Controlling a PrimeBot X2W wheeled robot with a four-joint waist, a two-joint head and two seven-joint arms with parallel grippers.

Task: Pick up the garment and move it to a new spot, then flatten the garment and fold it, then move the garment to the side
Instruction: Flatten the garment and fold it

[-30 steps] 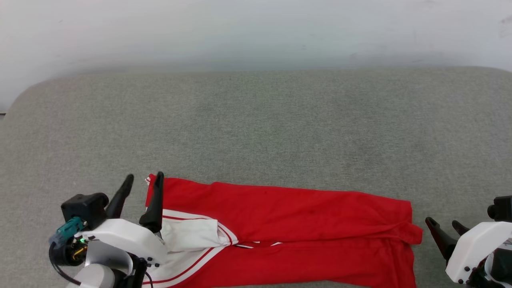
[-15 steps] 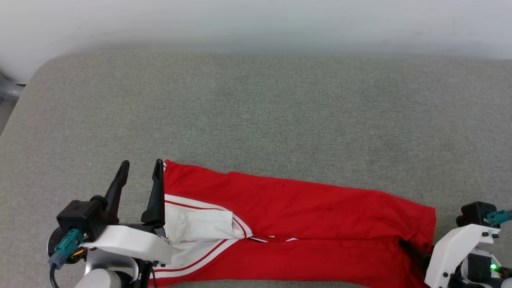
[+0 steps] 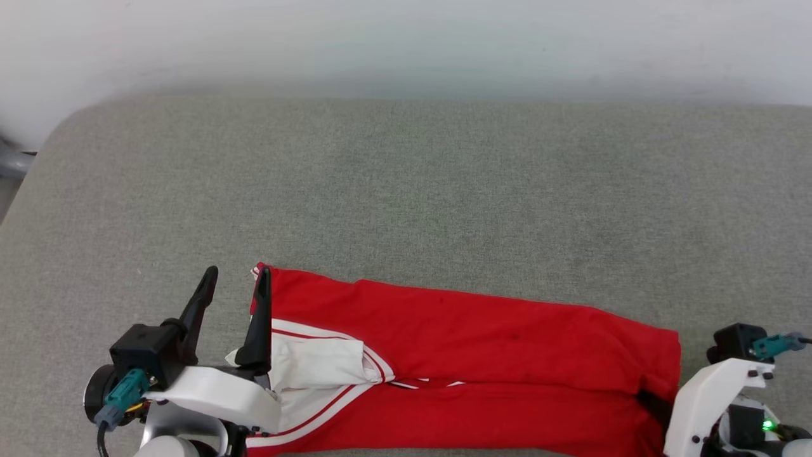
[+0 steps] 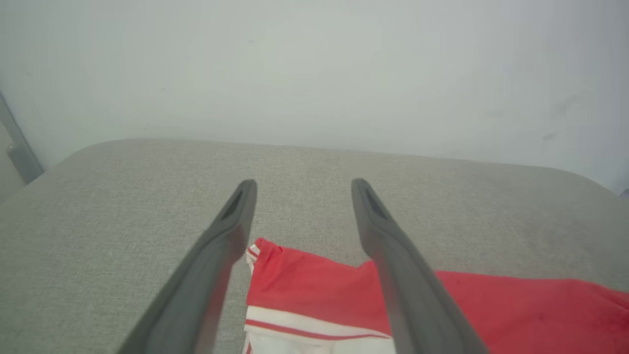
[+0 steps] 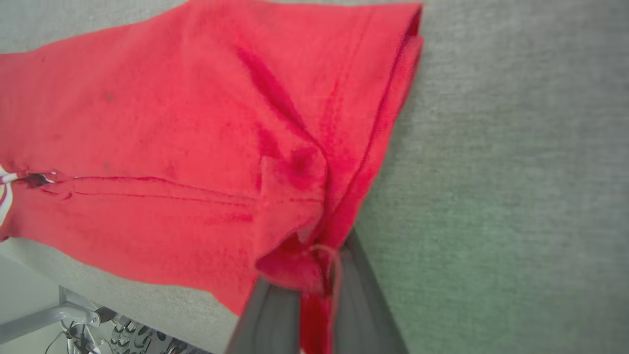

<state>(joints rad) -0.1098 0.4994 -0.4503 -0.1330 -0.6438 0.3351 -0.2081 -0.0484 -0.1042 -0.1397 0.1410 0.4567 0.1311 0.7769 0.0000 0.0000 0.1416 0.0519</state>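
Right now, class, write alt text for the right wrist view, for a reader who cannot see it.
The right gripper is shut on a bunched corner of the red garment, which lies folded on a grey fabric surface.

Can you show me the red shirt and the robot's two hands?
Red shirt [image 3: 482, 324]: head view, middle of red cloth.
Left hand [image 4: 303, 183]: left wrist view, between its open fingertips.
Right hand [image 5: 314, 280]: right wrist view, between fingertips pinching the shirt.
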